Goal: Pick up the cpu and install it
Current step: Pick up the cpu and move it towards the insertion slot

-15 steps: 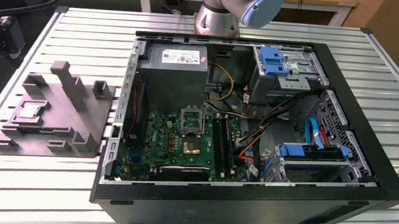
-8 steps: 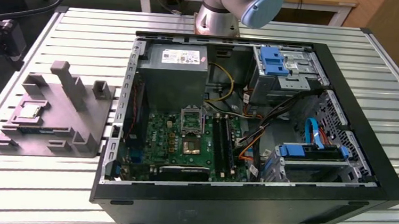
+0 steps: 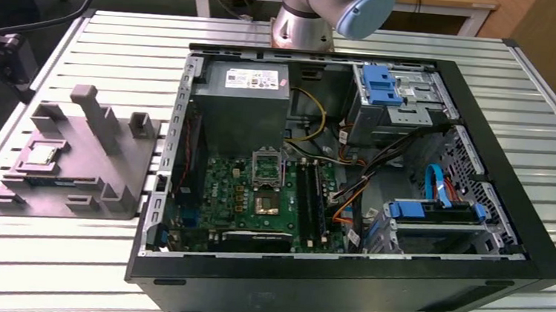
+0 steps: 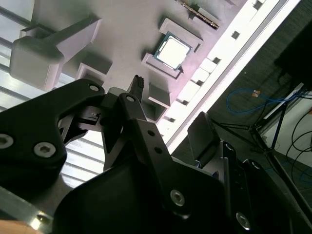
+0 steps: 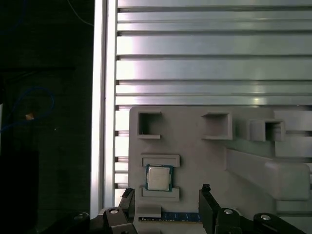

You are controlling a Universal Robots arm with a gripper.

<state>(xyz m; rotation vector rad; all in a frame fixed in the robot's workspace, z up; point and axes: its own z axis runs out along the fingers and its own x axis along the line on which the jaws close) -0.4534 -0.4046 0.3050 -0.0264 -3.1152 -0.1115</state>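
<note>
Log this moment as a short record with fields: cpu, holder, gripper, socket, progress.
cpu: cpu lies flat in a pocket of the grey holder block, metal top up
holder: stands on the slatted table, at the exterior view's left of the open computer case
gripper: gripper open, holding nothing, close to the cpu but apart from it
socket: socket on the motherboard inside the case, appears empty
progress: cpu not yet picked up
</note>
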